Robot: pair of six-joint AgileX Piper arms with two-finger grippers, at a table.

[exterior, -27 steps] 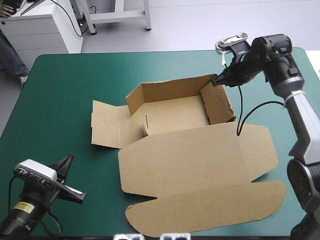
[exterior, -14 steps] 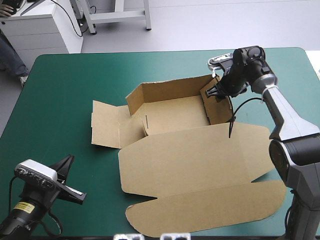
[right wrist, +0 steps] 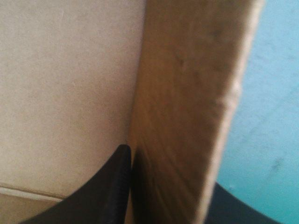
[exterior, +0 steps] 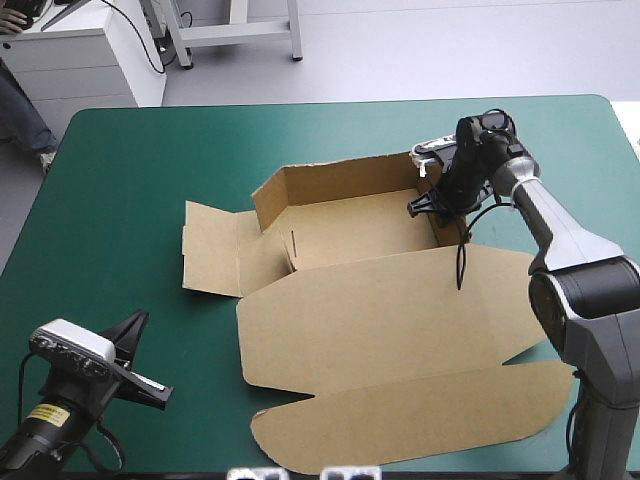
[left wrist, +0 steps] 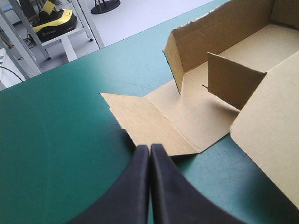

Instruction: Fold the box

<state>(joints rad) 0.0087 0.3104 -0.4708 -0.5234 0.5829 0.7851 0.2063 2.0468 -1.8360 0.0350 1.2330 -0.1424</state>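
From the high view, the box [exterior: 380, 320] sits around the middle of the teal-green cover [exterior: 120, 180]. Its back wall [exterior: 340, 180] stands raised, its left end flap [exterior: 210, 250] lies flat on the cover, and the lid [exterior: 400, 310] is spread flat toward the near edge with its rounded tuck flap [exterior: 420, 410] nearest me. The right gripper [exterior: 428, 200] is down at the box's right side wall [exterior: 447, 232], but from above I cannot read its fingers, because the wrist covers them.

The right wrist view settles that. One black finger [right wrist: 114, 182] lies against the inner face of the board and the other shows as a dark sliver on the outer face, so the gripper is closing on that wall's edge. The wall itself is blurred, and past it I see only plain brown board on one side and a strip of cover on the other.

The left gripper [left wrist: 150, 148] rests well apart from the box near the table's near left corner, with its fingers pressed together in a single point. It faces the flat end flap, and its camera catches a short inner panel [left wrist: 233, 84] that seems to stand upright behind that flap. I cannot make that panel out in the high view. The lid runs out of the left wrist view at one side.
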